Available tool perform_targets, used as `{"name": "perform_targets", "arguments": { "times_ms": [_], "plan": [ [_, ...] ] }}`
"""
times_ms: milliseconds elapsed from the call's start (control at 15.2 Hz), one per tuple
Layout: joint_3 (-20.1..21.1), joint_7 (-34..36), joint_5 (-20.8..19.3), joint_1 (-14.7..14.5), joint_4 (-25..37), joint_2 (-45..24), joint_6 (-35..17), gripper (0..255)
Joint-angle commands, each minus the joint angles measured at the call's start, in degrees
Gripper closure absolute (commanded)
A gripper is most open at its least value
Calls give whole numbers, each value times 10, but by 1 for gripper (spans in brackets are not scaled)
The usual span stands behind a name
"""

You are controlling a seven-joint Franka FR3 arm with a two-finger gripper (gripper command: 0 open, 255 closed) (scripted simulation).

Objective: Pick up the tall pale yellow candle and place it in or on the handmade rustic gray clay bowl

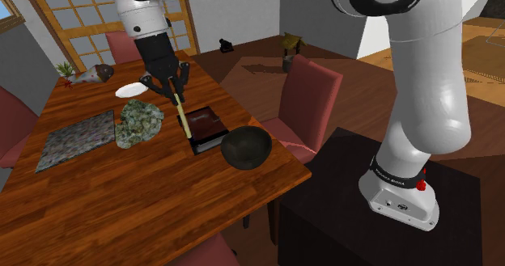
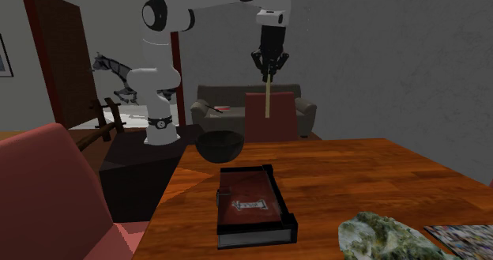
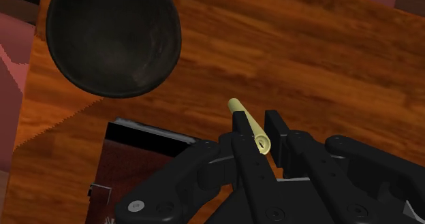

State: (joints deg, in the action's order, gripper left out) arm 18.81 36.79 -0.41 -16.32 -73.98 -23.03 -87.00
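Pincer [image 1: 172, 93] clasps one pale candle [image 1: 183, 116]; table [image 1: 162, 204] bears one bowl [image 1: 245, 147], one book [image 1: 207, 129].

The fingers [image 3: 242, 131] cover part of the candle [image 3: 248, 122]. The book [image 3: 129, 161] runs behind them and off the edge. The bowl [image 3: 112, 39] is cropped.

On the table [image 1: 121, 200], the bowl [image 1: 245, 147] sits near the corner closest to the stand [image 1: 340, 192]. The book [image 1: 206, 128] lies just beside it, toward the shoulder view's left. Farther left comes a crumpled lump [image 1: 139, 123], then a mat [image 1: 77, 139]. The candle [image 1: 183, 117] hangs in the air above the table near the book, off to one side of the bowl, clasped in the gripper [image 1: 172, 90]. 1 chair [image 1: 307, 103] stands at the table's edge on the shoulder view's right.
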Motion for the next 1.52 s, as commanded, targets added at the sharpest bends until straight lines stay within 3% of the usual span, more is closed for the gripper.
{"name": "perform_targets", "arguments": {
  "times_ms": [0,792,1452],
  "plan": [
    [-1,-15,13,19,-60,50,-10,255],
    [-51,-144,67,98,-298,307,10,255],
    [-50,-150,68,96,-379,310,-67,255]
  ]
}}
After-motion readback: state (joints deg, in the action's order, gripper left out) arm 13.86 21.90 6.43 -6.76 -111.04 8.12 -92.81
